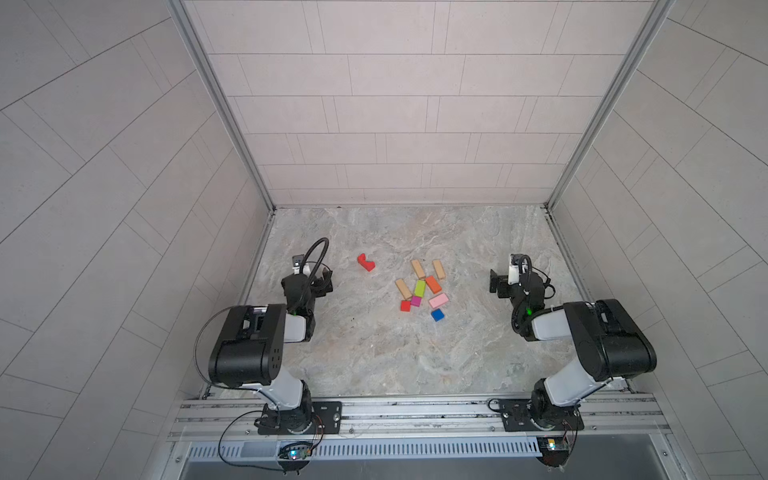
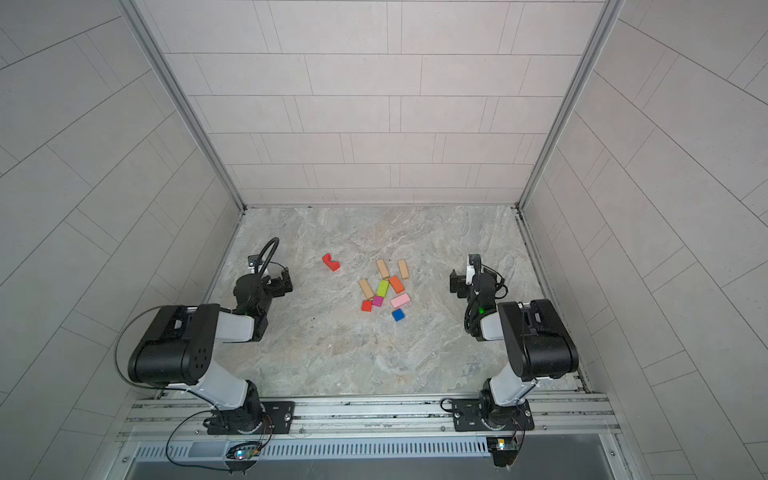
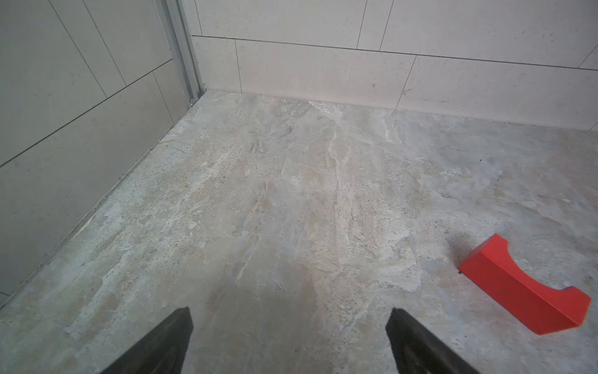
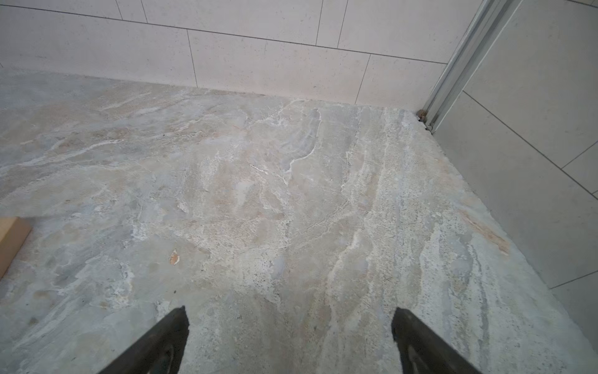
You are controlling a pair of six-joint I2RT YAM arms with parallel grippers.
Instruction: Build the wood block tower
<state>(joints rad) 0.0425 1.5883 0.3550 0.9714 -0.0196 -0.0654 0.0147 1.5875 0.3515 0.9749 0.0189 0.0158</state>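
Observation:
No tower stands; the wood blocks lie loose on the marbled table [image 1: 374,353]. A red notched piece [image 1: 365,262] [image 2: 331,262] [image 3: 524,291] lies alone, left of centre. Right of centre are three tan bars [image 1: 418,269] [image 1: 439,269] [image 1: 403,288], a lime oblong [image 1: 419,288], an orange one [image 1: 433,284], a pink one [image 1: 438,300], and magenta [image 1: 416,301], red [image 1: 405,306] and blue [image 1: 437,315] cubes. My left gripper [image 1: 324,284] [image 3: 289,312] is open and empty, left of the notched piece. My right gripper [image 1: 496,284] [image 4: 290,310] is open and empty, right of the cluster; a tan bar's end [image 4: 9,239] shows beside it.
Tiled walls [image 1: 415,124] close in the table at the back and on both sides, with metal corner posts [image 1: 266,195]. Both arm bases sit on an aluminium rail [image 1: 415,415] along the front edge.

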